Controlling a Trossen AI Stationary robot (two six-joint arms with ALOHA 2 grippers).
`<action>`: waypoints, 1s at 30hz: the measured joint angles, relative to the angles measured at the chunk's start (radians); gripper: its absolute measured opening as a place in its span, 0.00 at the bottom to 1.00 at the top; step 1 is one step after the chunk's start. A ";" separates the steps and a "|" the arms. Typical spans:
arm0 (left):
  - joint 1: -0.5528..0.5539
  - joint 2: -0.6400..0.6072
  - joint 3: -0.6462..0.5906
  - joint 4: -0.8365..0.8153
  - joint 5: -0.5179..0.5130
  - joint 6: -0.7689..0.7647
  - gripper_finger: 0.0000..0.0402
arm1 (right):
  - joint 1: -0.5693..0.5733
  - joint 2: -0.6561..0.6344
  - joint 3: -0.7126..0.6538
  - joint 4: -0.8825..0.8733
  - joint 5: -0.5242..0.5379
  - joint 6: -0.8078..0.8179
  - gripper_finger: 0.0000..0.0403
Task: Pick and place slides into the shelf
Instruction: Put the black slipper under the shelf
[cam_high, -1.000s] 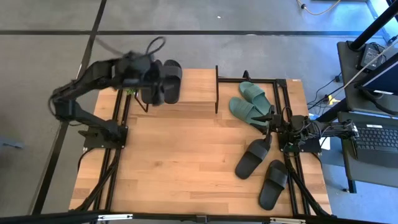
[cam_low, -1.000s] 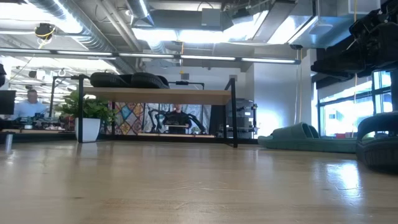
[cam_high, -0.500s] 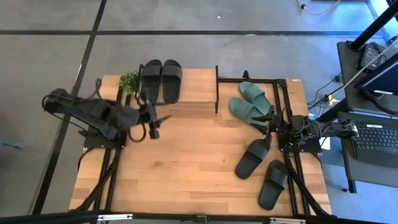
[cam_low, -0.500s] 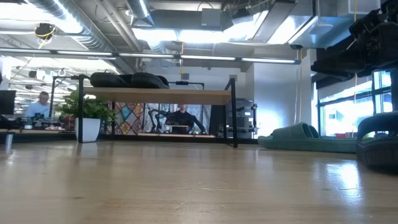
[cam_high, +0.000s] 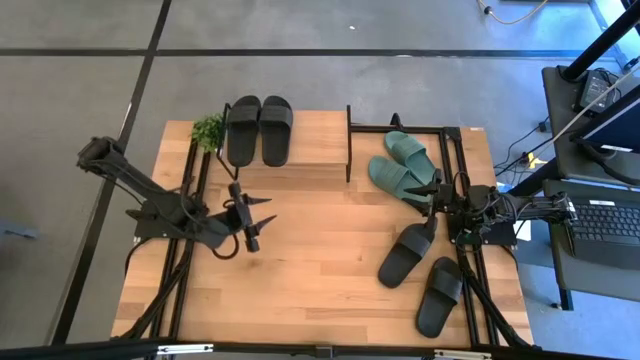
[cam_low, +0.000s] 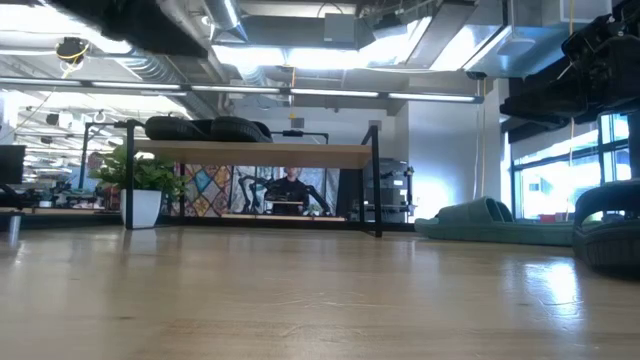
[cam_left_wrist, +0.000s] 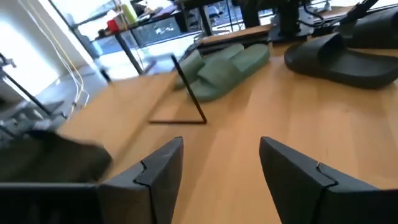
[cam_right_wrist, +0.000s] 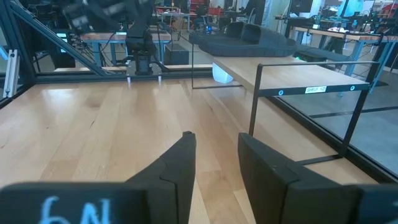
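Tabletop shelf (cam_high: 315, 150) carries two black slides (cam_high: 259, 129); wide-strapped.

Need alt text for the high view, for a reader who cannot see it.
Two black slides lie on the shelf at the table's far edge; two teal slides and two more black slides lie right. The open left gripper hovers mid-table; the right gripper waits near the teal pair.

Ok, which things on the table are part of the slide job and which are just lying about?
Part of the job:
- two black slides on the shelf
- shelf
- two teal slides
- two black slides on the tabletop
- left tool, open and empty
- right tool, holding nothing

Just lying about:
- small potted plant
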 joint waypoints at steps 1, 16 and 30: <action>-0.002 0.000 -0.035 0.031 -0.001 -0.025 0.51 | 0.000 0.000 0.000 0.000 0.000 0.000 0.30; 0.019 0.000 -0.289 0.338 -0.012 -0.045 0.51 | 0.000 0.000 0.000 0.024 0.000 0.002 0.30; 0.021 0.000 -0.290 0.317 -0.006 -0.044 0.51 | 0.000 0.000 0.000 0.025 0.000 0.054 0.30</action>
